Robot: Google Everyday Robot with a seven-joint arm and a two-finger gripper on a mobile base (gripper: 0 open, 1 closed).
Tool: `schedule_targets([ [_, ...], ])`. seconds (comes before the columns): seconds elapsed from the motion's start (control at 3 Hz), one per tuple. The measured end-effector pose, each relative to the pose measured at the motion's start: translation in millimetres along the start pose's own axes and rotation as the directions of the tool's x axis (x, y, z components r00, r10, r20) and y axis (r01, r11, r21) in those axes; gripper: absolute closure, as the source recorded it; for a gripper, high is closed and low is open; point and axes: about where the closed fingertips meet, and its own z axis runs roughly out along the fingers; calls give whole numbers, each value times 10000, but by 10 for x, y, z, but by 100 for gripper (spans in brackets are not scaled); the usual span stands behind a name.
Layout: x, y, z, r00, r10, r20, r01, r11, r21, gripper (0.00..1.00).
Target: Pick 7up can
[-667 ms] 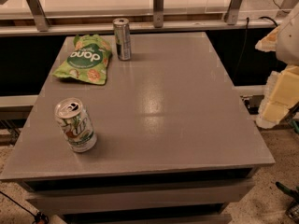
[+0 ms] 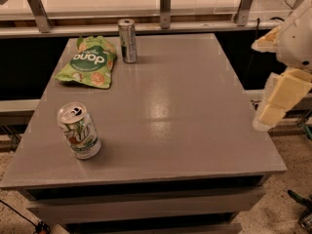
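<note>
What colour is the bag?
The bag is green with white lettering, in the camera view. The gripper hangs right of the table.

Grey table [image 2: 195,130] filled mid-frame with a soft glare patch on its top, metal railing posts [image 2: 165,6] lined the upper edge, and speckled floor [image 2: 280,213] showed lower right.

I take this for a lab or test space, bare grey tabletop [image 2: 195,121], metal rail posts [image 2: 165,6] behind, speckled floor [image 2: 285,221], loose cable [image 2: 19,212], my hand [image 2: 278,99] beside the tabletop's right edge.
</note>
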Motion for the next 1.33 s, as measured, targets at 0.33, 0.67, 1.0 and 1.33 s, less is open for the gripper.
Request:
schedule_targets([
  [0.33,-825,-37,469,9543,-1449,2614,1594,9866,-352,0],
  [0.67,-1743,166,790,8542,-2386,4621,3131,9454,-906,0],
  [1.0,-2424,423,989,7496,-2798,5998,4479,8817,-1485,0],
  [1.33,-2729,683,1075,6889,-2918,6635,5486,8082,-2142,0],
])
